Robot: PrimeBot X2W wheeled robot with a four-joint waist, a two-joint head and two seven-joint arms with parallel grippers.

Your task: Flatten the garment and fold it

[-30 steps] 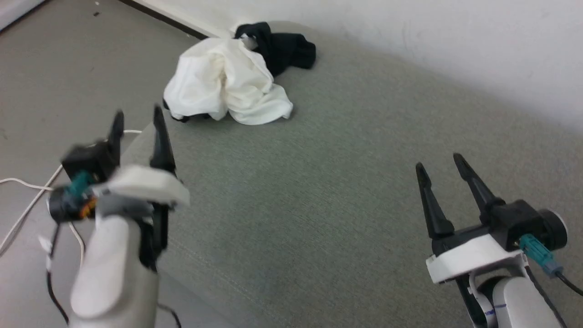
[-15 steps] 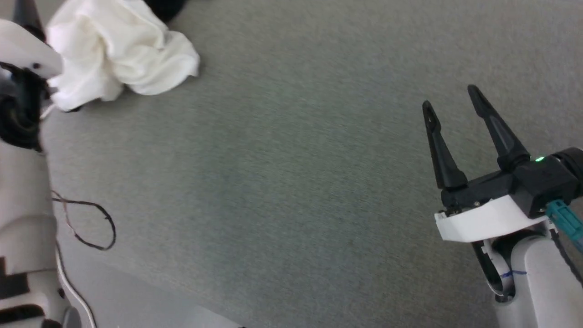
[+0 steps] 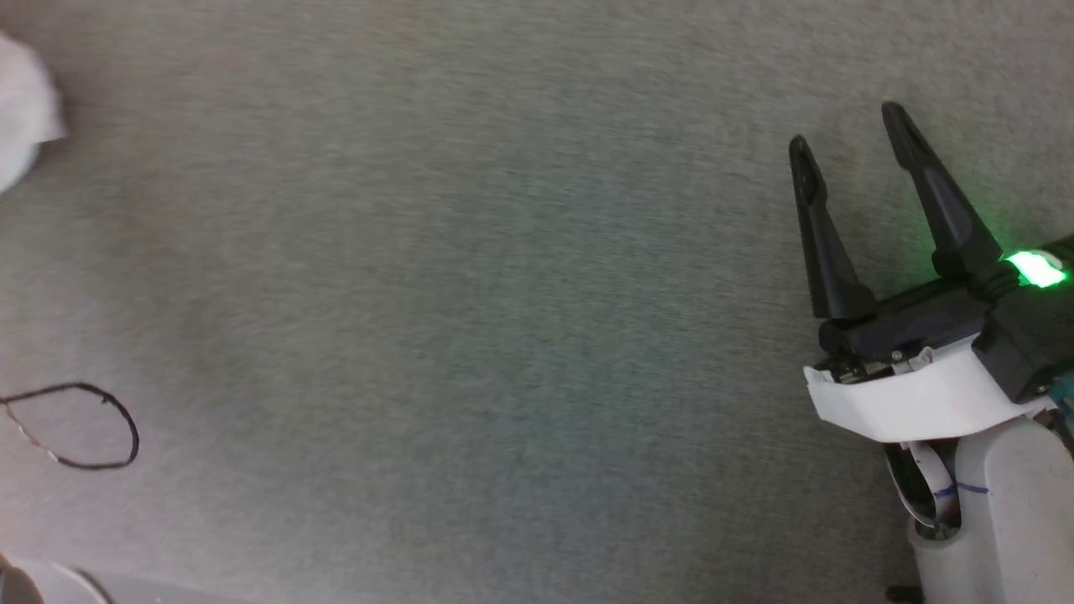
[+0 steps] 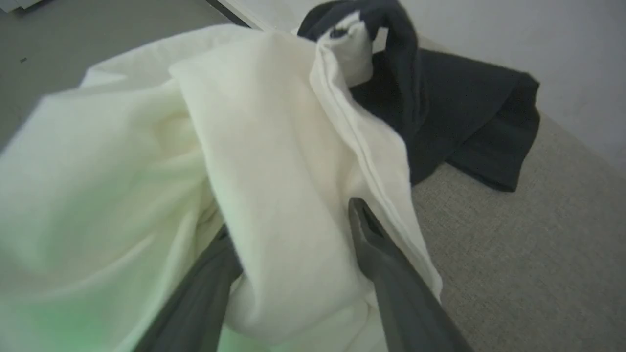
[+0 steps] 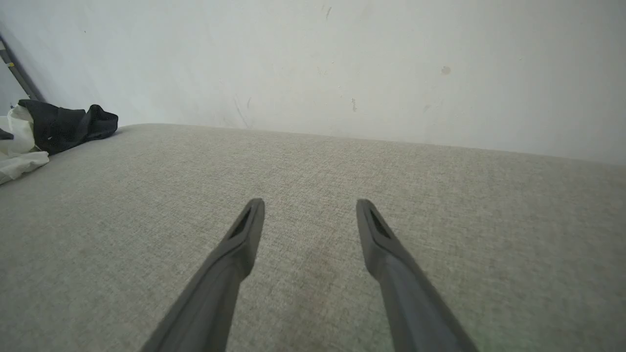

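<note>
The garment [image 4: 274,161] is soft matt cloth; the padded surface [image 3: 503,294] is coarse grey weave; my right gripper [image 5: 309,203], matt dark plastic.

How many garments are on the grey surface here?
1: a crumpled white T-shirt with black sleeves, bunched between the open fingers of the left pincer; folds could hide more.

Dark tapered jaws join a white wrist shell [image 3: 910,407], green light [image 3: 1039,270] and pale forearm [image 3: 1007,520].

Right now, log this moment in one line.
left hand: open, astride shirt fold | right hand: open, empty | shirt: crumpled, not yet flattened
</note>
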